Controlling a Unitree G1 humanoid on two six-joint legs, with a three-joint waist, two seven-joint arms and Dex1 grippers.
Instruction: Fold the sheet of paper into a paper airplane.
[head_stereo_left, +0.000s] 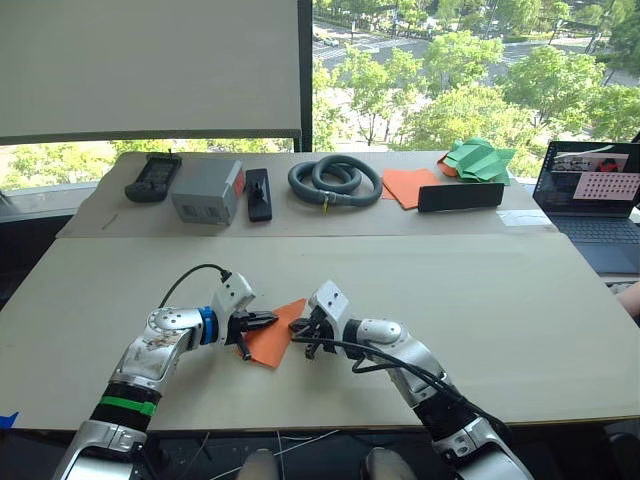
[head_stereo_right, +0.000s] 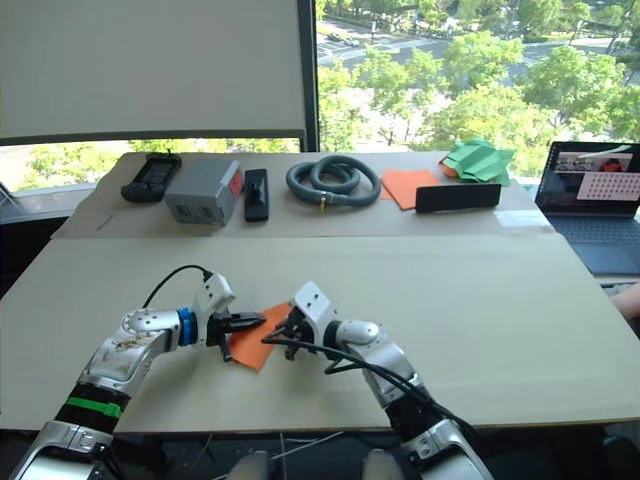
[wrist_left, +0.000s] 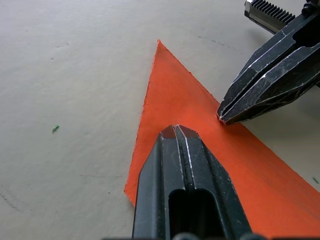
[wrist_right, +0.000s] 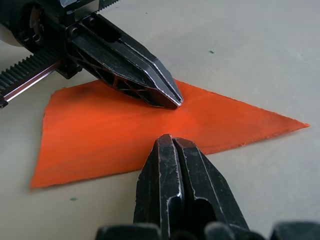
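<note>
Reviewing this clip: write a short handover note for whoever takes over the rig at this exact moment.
Left pincer: shut, tip pressed on the sheet of paper. Right pincer: shut, tip at the sheet's opposite edge. The orange sheet lies flat on the table between both arms, already folded into a pointed wedge. Left to do: the remaining folds that make it an airplane. At the table's far side: flat orange sheet and green folded paper pile, untouched.
</note>
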